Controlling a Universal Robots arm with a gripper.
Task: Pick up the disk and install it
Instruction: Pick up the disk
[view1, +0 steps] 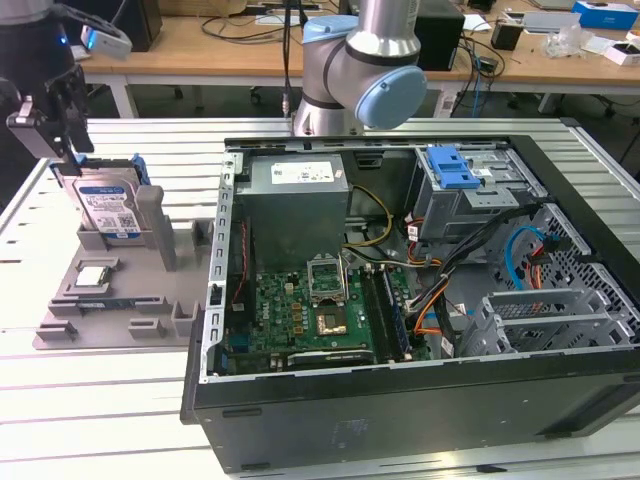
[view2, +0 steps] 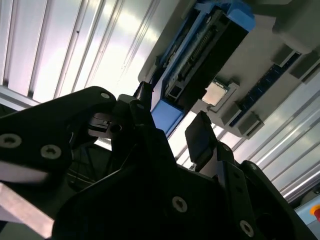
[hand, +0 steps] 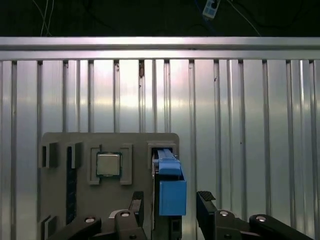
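Silver metal edged in bright blue plastic, the disk (view1: 108, 205) stands on its edge in a slot of the grey holder tray (view1: 120, 300), far over at the exterior view's left and well apart from the open computer case (view1: 400, 400). Its white and blue label faces the room. The black gripper (view1: 70, 150) hangs right over the disk's upper end. In the first wrist view the gripper (hand: 171, 200) has its jaws spread wide, one finger on each side of the blue frame, and a sliver of daylight shows between each of the fingers (hand: 205, 200) and the disk (hand: 169, 165), so nothing is clamped. The second wrist view gives the same straddle from the side, the gripper (view2: 172, 117) bracketing the blue end of the disk (view2: 200, 55). A small square silver chip (hand: 108, 164) lies flat in its own recess of the tray, just beside the disk's slot. Inside the case the green motherboard (view1: 300, 310) lies exposed, and a blue latch (view1: 455, 170) sits on the metal drive cage. Everything rests on a slatted metal table (view1: 100, 400).
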